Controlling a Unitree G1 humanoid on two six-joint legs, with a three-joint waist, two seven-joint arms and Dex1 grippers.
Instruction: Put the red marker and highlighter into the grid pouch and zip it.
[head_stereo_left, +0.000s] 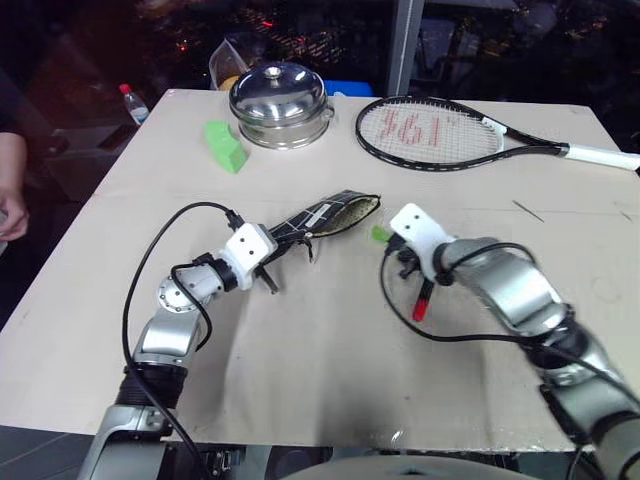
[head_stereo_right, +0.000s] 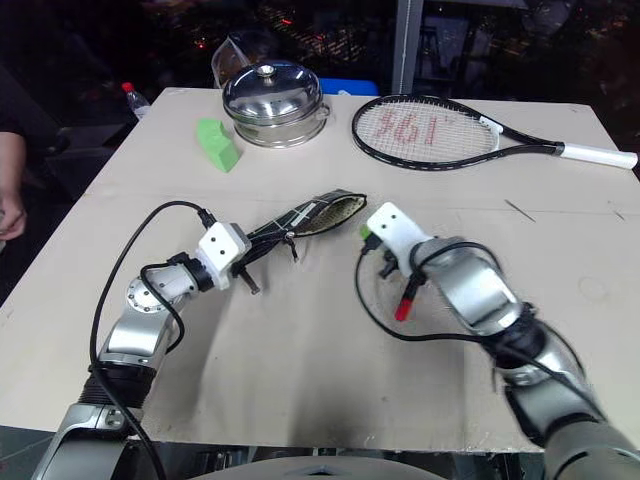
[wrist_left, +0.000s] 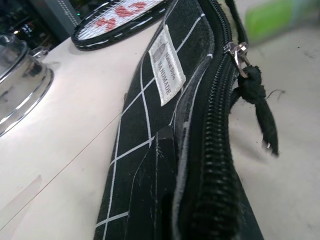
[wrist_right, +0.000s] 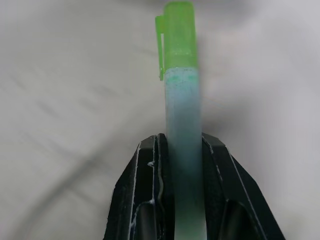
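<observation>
Right gripper (wrist_right: 184, 150): fingers clamped on the highlighter (wrist_right: 181, 95), green cap pointing away, just beside the grid pouch's open mouth. Left gripper (head_stereo_left: 262, 262): shut on the grid pouch (head_stereo_left: 325, 217) at its near end, zipper (wrist_left: 212, 150) partly open. Red marker (head_stereo_left: 423, 299): none seen on the tabletop (head_stereo_left: 320, 350). Surroundings, far side: green block (head_stereo_left: 226, 146), steel lidded pot (head_stereo_left: 279, 103), tennis racket (head_stereo_left: 450, 133), plastic bottle (head_stereo_left: 134, 103).

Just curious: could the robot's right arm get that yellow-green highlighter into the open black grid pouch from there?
Probably yes: the right gripper clamps the highlighter, and the grid pouch, mouth open beside it, has bare table between.
</observation>
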